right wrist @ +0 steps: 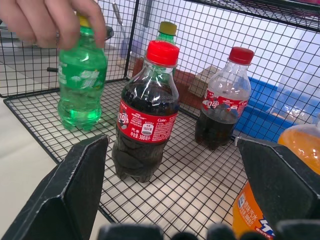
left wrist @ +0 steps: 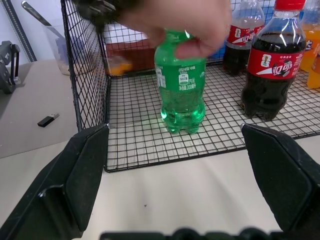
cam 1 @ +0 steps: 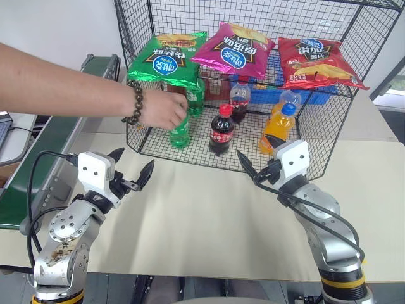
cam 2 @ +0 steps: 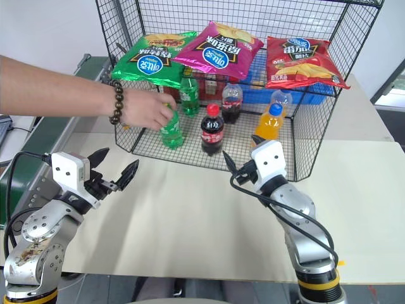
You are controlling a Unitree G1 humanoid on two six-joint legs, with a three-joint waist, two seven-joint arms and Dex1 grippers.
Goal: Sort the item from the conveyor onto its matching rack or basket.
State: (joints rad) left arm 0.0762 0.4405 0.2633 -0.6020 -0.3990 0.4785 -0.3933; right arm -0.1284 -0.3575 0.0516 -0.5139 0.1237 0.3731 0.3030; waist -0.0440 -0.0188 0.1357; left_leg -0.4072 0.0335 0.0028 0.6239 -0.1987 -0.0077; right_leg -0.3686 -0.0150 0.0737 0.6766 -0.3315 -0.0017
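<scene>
The bright-green bottle (cam 1: 180, 134) with a yellow cap stands upright on the mesh floor of the black wire cage (cam 1: 329, 126), near its front left corner. A person's hand (cam 1: 161, 109) is wrapped around its top. The left wrist view has the bottle (left wrist: 181, 95) straight ahead, and it also appears in the right wrist view (right wrist: 80, 80). My left gripper (cam 1: 135, 161) hangs open and empty over the table in front of the cage. My right gripper (cam 1: 254, 155) is open and empty too, just before the cage's front edge. The dark-green conveyor (cam 1: 44, 145) runs along the left.
On the cage floor stand a cola bottle (cam 1: 221, 130), a second cola bottle (cam 1: 239, 101), an orange bottle (cam 1: 277, 126) and a darker green bottle (cam 1: 196, 95). Three chip bags (cam 1: 231, 47) lie on the upper shelf. A blue crate (cam 1: 304, 95) sits behind. The person's forearm (cam 1: 63, 88) crosses above the conveyor.
</scene>
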